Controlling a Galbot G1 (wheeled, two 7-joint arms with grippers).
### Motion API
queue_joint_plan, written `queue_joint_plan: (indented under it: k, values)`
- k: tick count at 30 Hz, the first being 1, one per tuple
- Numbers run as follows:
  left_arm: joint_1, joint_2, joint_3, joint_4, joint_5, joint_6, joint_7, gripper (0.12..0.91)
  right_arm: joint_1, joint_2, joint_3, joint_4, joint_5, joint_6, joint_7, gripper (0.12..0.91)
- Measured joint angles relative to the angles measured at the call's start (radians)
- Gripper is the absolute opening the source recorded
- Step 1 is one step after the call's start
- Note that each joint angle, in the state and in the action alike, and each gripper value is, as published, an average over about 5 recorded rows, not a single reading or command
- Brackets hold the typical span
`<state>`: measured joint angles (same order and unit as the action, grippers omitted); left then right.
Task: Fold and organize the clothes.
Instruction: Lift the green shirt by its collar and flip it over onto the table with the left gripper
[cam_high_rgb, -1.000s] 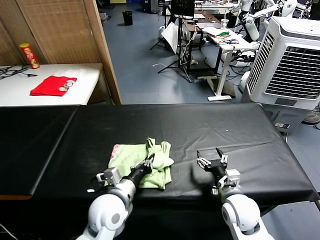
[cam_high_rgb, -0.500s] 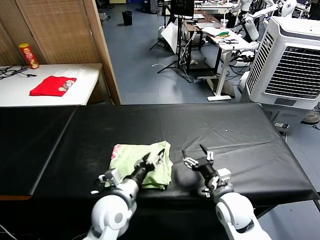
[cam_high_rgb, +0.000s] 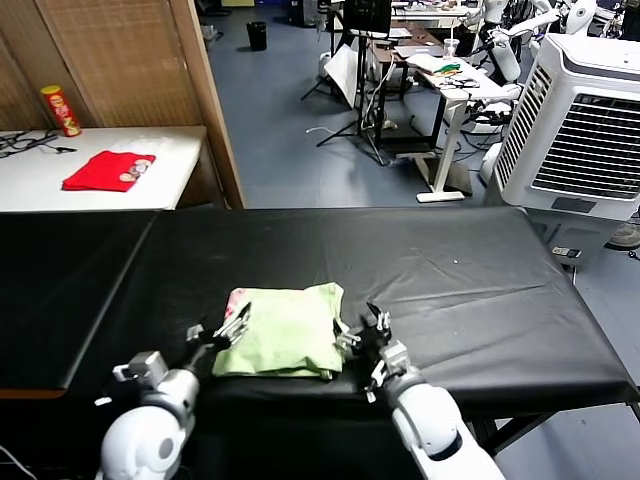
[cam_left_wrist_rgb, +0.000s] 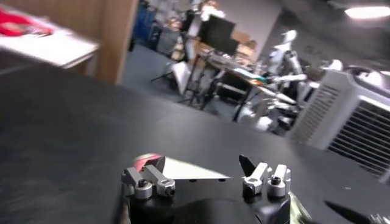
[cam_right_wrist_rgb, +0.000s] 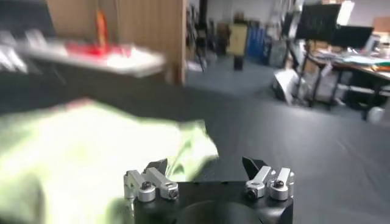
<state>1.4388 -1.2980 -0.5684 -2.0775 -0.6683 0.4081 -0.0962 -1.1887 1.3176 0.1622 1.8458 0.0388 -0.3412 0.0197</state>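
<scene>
The pale green T-shirt (cam_high_rgb: 285, 330) lies folded in a rough rectangle near the front edge of the black table (cam_high_rgb: 450, 270), with a red-and-white patch at its far left corner. My left gripper (cam_high_rgb: 218, 334) is open and empty at the shirt's left edge. My right gripper (cam_high_rgb: 362, 328) is open and empty just off the shirt's right edge. In the left wrist view the left gripper (cam_left_wrist_rgb: 201, 169) shows a pale corner of the shirt (cam_left_wrist_rgb: 183, 170) beyond it. In the right wrist view the right gripper (cam_right_wrist_rgb: 206, 167) has the shirt (cam_right_wrist_rgb: 85, 152) spread before one finger.
A red folded garment (cam_high_rgb: 108, 170) and a tall can (cam_high_rgb: 60, 110) sit on a white side table at far left. A large white air cooler (cam_high_rgb: 585, 120) stands at right. A second black table section (cam_high_rgb: 60, 280) adjoins at left.
Both arms have moved to the left. The left gripper let go of the shirt and moved to its left edge; the right moved left to its right edge. The shirt now lies flatter.
</scene>
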Motion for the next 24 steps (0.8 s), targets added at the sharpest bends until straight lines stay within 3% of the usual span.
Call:
queue_joint_plan:
  k: [5,10,18,21,24]
  values:
    - [0.004,-0.01,-0.04,0.037,-0.082,-0.002,0.003,0.798,-0.009,0.017,0.012,0.025,0.062,0.072,0.044,0.798]
    - [0.0,-0.021,-0.067,0.071,-0.2,-0.004,0.001,0.798,-0.033,0.015,0.039,0.076,0.107,0.108,0.044,0.798]
    - [0.0,-0.037,-0.076,0.112,-0.348,0.018,-0.006,0.795,-0.061,0.012,0.065,0.127,0.109,0.114,0.041,0.798]
    - [0.004,-0.042,-0.076,0.115,-0.37,0.024,-0.006,0.743,-0.062,0.015,0.068,0.129,0.109,0.114,0.041,0.798]
    - [0.004,-0.044,-0.078,0.117,-0.392,0.028,-0.008,0.606,-0.063,0.02,0.068,0.129,0.107,0.114,0.04,0.798]
